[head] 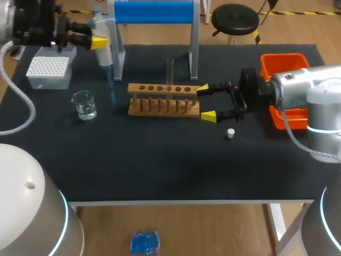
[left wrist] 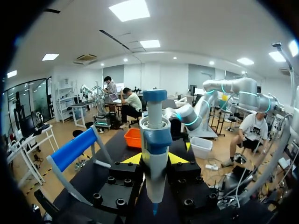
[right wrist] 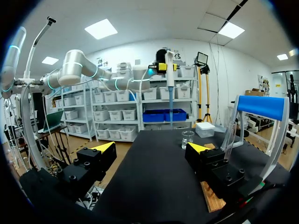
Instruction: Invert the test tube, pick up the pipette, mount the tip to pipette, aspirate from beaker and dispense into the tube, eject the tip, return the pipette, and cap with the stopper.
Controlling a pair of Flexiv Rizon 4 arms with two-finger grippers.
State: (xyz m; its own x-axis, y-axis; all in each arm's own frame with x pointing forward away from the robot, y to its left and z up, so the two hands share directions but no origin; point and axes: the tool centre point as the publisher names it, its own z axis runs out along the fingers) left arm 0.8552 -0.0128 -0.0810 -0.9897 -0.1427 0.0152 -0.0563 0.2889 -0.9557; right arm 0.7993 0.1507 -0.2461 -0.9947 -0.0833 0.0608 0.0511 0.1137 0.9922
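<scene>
My left gripper (head: pixel 98 42) is shut on a white pipette (head: pixel 101 32) with a blue cap, held upright at the table's back left. Its long blue tip (head: pixel 112 85) hangs down just right of the glass beaker (head: pixel 84 104), which holds clear liquid. In the left wrist view the pipette (left wrist: pixel 154 140) stands between the yellow fingertips. A clear test tube (head: pixel 170 69) stands upright in the wooden rack (head: pixel 164 98). My right gripper (head: pixel 208 102) is open at the rack's right end, holding nothing. The small white stopper (head: pixel 230 133) lies on the mat near it. The right wrist view shows the pipette (right wrist: pixel 170 70), beaker (right wrist: pixel 188 139) and tube (right wrist: pixel 229 135) ahead of the right gripper (right wrist: pixel 152 148).
A white tip box (head: pixel 49 69) sits at the back left. The blue-topped pipette stand (head: pixel 154 12) rises behind the rack. An orange bin (head: pixel 285 66) stands at the right edge, partly behind my right arm. Bare black mat fills the front half of the table.
</scene>
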